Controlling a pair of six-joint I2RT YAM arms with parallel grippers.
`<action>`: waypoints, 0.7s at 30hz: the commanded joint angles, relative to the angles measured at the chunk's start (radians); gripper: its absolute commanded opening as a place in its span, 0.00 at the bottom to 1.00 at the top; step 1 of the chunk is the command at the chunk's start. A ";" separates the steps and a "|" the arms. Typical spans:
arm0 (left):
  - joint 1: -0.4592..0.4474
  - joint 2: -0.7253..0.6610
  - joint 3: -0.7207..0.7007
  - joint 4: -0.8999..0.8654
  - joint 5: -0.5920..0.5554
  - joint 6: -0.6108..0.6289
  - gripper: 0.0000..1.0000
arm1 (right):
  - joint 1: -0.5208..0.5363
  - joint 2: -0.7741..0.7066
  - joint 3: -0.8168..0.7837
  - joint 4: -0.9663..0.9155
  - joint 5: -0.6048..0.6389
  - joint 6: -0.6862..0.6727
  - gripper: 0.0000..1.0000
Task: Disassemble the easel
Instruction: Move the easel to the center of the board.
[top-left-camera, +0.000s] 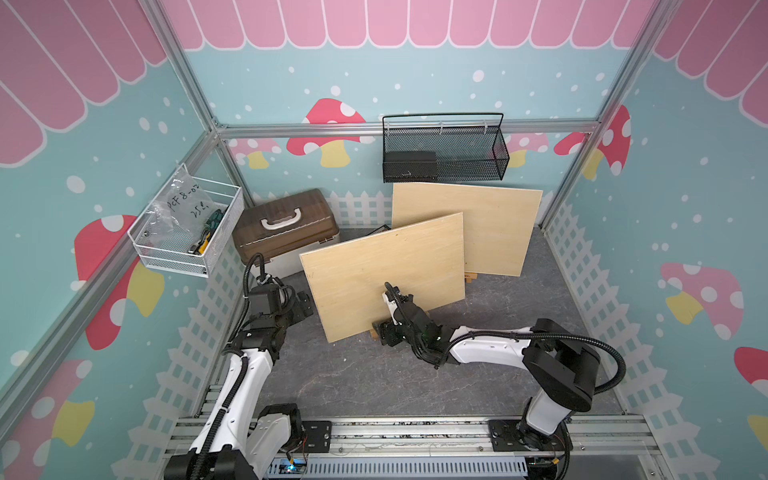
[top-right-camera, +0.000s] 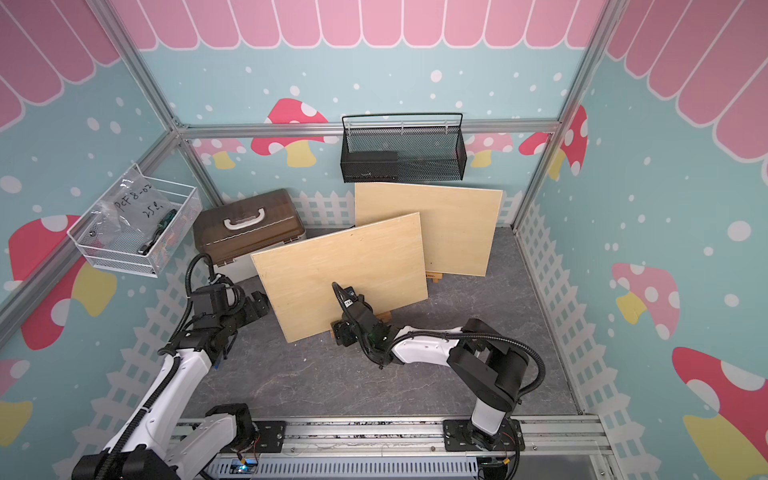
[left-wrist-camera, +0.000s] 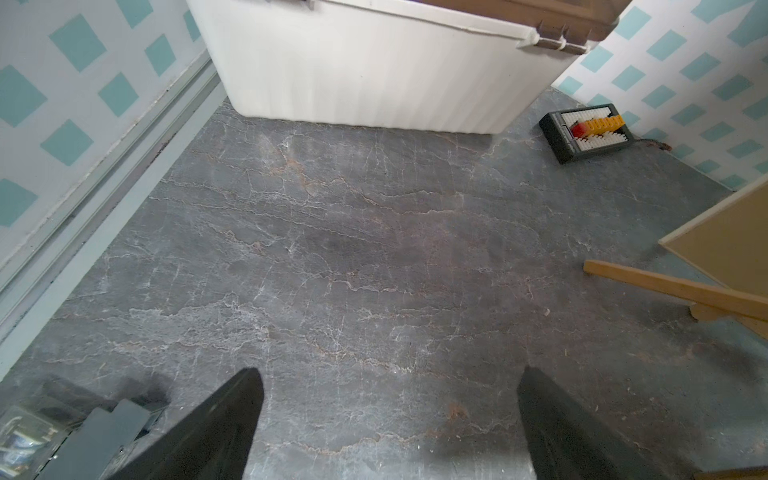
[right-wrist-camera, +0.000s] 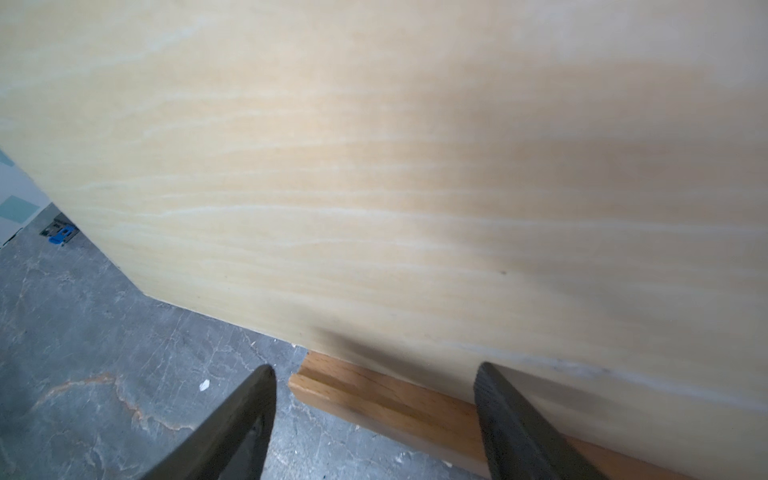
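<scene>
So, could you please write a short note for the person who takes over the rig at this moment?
Left end effector: open, empty, over bare floor near the toolbox.
Right end effector: open, empty, low at the front board, by its wooden ledge.
Front board stands on the ledge; rear board stands behind it.
Done: nothing visibly removed.
Left: lift the front board off, then take the easel apart.

Apparently a robotics lab test cell: aluminium framing (top-left-camera: 266, 132) holds mushroom-print wall panels (top-left-camera: 685, 208) around a marbled bench (top-left-camera: 353, 386), with two robot arms (top-left-camera: 486, 349) bolted to a front rail (top-left-camera: 415, 436).
</scene>
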 joint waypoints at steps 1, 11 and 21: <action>0.005 -0.024 0.008 -0.034 -0.023 -0.011 1.00 | -0.011 0.035 0.043 0.030 0.081 0.024 0.78; -0.032 -0.059 0.034 -0.090 0.024 -0.023 0.98 | -0.071 0.020 0.092 -0.021 0.071 0.062 0.80; -0.049 -0.065 0.032 -0.106 0.027 -0.002 0.98 | -0.167 -0.223 -0.204 -0.005 0.033 0.201 0.84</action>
